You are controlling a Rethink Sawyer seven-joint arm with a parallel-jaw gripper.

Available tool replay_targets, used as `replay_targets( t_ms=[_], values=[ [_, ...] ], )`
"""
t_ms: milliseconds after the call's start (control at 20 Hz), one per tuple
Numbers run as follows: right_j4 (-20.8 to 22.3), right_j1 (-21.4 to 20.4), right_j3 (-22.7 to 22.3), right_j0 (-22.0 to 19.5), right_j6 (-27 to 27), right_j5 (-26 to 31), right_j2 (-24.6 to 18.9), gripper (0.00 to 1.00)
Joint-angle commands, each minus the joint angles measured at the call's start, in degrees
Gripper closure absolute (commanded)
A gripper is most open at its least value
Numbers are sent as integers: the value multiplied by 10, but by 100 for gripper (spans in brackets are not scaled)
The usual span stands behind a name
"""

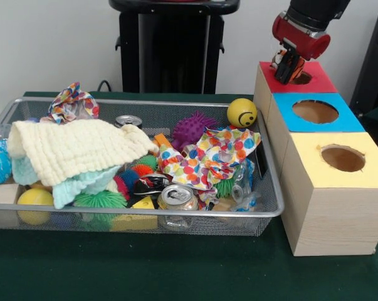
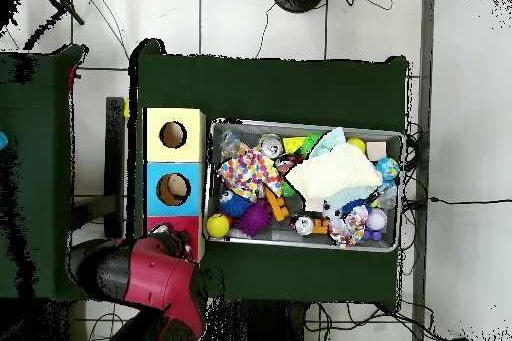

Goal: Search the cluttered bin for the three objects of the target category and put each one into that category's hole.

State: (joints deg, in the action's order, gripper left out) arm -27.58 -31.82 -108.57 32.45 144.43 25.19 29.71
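The tool is hanging right over the hole of the red-topped box, the far one in a row with the blue-topped box and the yellow-topped box. Something orange and dark is showing between its tips, but I cannot tell whether it is gripping an object or standing empty.

Which category belongs to the red hole is not marked, so the remaining targets are a guess. The wire mesh bin is sitting on the green counter, just beside the boxes. In it, a crushed drink can is lying near the front rim: light, thin-walled, slippery, best pinched across its flattened body. A second can is resting at the back. The cream knitted cloth and the polka-dot fabric are soft and limp; a pinch at a raised fold suits them, and they are likely hiding things beneath. The yellow smiley ball looks smooth and prone to rolling.
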Motion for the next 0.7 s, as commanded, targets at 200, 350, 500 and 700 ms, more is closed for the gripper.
replay_targets(
  t_ms=[200, 350, 500, 700],
  values=[
    [-36, 75, 5, -20, 144, -55, -45, 100],
    [-39, 75, 8, -18, 148, -49, -43, 100],
    [-43, 78, 10, -15, 152, -47, -46, 100],
    [-39, 82, 16, -10, 151, -40, -36, 100]
  ],
)
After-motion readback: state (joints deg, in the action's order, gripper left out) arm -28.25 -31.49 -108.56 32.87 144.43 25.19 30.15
